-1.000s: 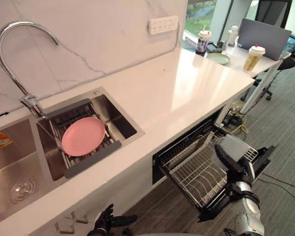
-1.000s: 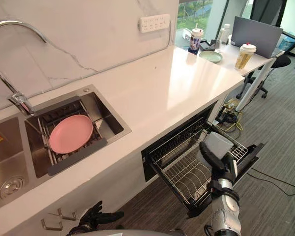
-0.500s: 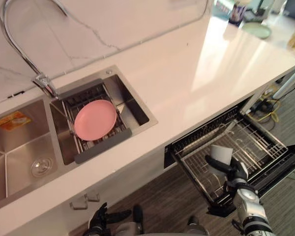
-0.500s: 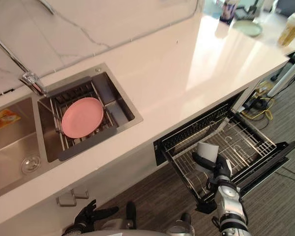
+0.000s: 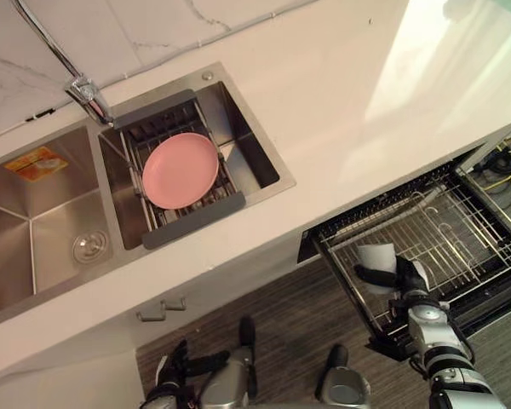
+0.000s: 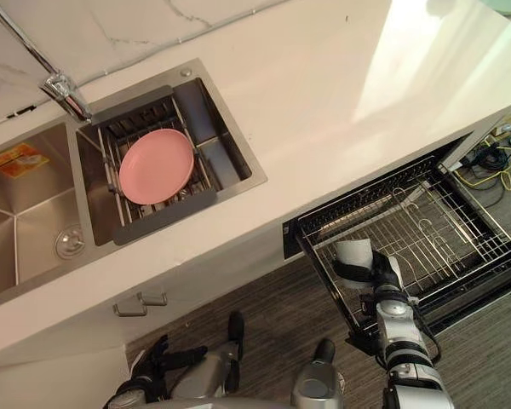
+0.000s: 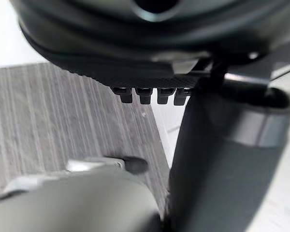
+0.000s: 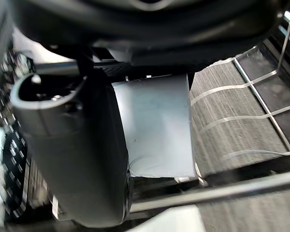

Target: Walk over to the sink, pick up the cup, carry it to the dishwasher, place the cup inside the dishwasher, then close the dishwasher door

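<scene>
A pale grey cup is in my right hand, whose fingers and thumb curl round it. The cup hangs over the near left corner of the pulled-out wire rack of the dishwasher, whose door lies open below the counter. Rack wires and floor show past the cup in the right wrist view; I cannot tell if it touches the rack. My left hand hangs low at my left side with relaxed fingers, holding nothing.
A white counter runs above the dishwasher. A steel double sink holds a drying rack with a pink plate, under a chrome tap. Grey striped floor lies before the cabinets, and cables lie at the far right.
The camera has tipped down and moved closer, so the whole scene has shifted. The cup stays in my right hand over the rack's near left part. The left hand still hangs idle.
</scene>
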{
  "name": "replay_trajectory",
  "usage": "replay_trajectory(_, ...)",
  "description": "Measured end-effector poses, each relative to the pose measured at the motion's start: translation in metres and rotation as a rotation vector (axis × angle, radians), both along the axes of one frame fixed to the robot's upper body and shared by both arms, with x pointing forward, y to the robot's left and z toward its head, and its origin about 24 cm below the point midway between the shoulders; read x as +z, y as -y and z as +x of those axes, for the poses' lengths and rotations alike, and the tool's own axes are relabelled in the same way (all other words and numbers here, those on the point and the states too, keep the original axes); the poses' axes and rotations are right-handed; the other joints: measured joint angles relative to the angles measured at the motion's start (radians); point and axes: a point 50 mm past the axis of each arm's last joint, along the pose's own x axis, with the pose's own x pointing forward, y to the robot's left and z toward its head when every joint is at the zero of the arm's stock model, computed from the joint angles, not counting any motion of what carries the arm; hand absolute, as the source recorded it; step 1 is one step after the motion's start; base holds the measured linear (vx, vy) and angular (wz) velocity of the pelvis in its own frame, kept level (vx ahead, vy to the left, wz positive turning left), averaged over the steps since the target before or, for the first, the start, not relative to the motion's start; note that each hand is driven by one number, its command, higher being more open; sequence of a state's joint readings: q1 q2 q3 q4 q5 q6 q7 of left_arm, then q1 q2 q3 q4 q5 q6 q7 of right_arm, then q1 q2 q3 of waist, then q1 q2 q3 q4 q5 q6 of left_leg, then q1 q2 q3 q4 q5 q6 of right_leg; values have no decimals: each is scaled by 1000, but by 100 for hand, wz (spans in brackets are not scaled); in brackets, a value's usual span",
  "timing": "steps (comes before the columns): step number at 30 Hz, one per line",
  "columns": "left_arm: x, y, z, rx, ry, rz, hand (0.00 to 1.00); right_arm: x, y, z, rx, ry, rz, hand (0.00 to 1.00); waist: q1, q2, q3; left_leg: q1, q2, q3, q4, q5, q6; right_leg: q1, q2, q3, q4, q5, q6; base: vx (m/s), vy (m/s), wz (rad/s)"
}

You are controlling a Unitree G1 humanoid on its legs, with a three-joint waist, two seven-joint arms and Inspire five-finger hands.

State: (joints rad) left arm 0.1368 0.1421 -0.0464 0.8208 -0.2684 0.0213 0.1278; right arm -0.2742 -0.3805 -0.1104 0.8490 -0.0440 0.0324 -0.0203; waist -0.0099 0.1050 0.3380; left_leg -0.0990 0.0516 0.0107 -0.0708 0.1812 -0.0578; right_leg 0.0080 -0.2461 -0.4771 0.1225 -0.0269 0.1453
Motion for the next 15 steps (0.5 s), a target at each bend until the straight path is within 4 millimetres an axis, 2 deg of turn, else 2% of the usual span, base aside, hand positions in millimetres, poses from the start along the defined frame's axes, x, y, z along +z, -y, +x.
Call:
replay_trajectory(5, 1, 1, 7, -30, -25, 56, 100, 3, -2, 5, 32, -13, -35, 100, 16, 4, 2, 2, 0, -3, -12, 8, -2, -3, 0, -4, 5, -3, -1, -13, -14, 2)
replay_trajectory(9, 2, 1, 12, -102, -70, 107, 100, 0, -12, 7, 43, -11, -40, 100, 22, 3, 2, 16, 2, -7, -13, 12, 0, 12, 0, -5, 10, -10, -1, -4, -37, 3)
replay_trajectory(11, 2, 1, 13, -124, -77, 116, 100, 0, -19, 8, 23, 21, -35, 100, 22, 3, 1, 29, 5, 2, -14, 9, -4, 20, 1, 4, 10, -10, -1, -16, -32, -11)
replay_trajectory(15, 2, 1, 11, -125, -78, 146, 100, 3, -40, -7, -84, 176, 46, 100, 19, -9, -13, 63, 20, 41, -15, -4, -9, 35, 14, 40, -6, -8, -5, -22, -34, -26)
